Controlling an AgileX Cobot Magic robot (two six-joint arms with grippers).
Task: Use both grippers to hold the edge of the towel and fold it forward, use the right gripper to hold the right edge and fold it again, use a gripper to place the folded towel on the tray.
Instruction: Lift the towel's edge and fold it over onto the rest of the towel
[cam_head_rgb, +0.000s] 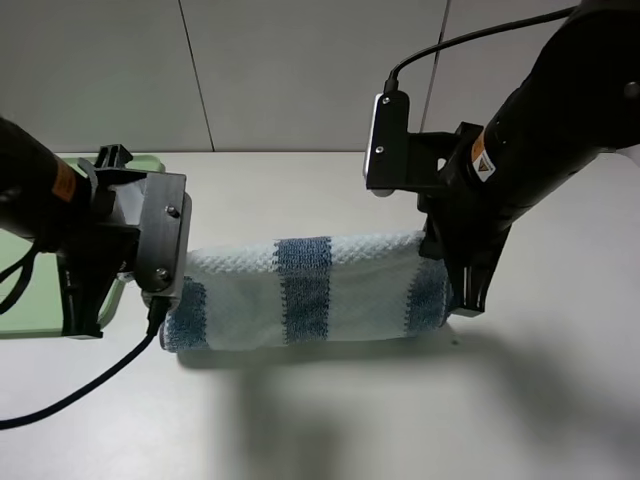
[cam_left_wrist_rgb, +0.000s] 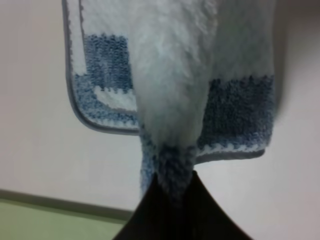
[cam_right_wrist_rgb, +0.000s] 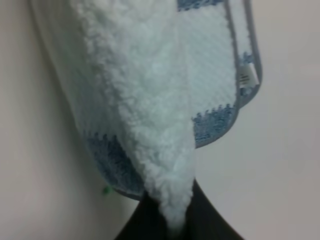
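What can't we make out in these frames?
tray: high view, mostly behind the left arm and cut by the frame edge.
left gripper tips: left wrist view, buried in towel; high view, behind the camera mount.
right gripper tips: right wrist view, covered by towel.
tag print: right wrist view, too small and blurred.

Black left arm (cam_head_rgb: 30, 190), orange label (cam_head_rgb: 65, 183), grey screwed bracket (cam_head_rgb: 165, 230), trailing cable (cam_head_rgb: 90, 385). Black right arm (cam_head_rgb: 560, 110), matching label (cam_head_rgb: 481, 157), boxy white-edged camera (cam_head_rgb: 386, 140).
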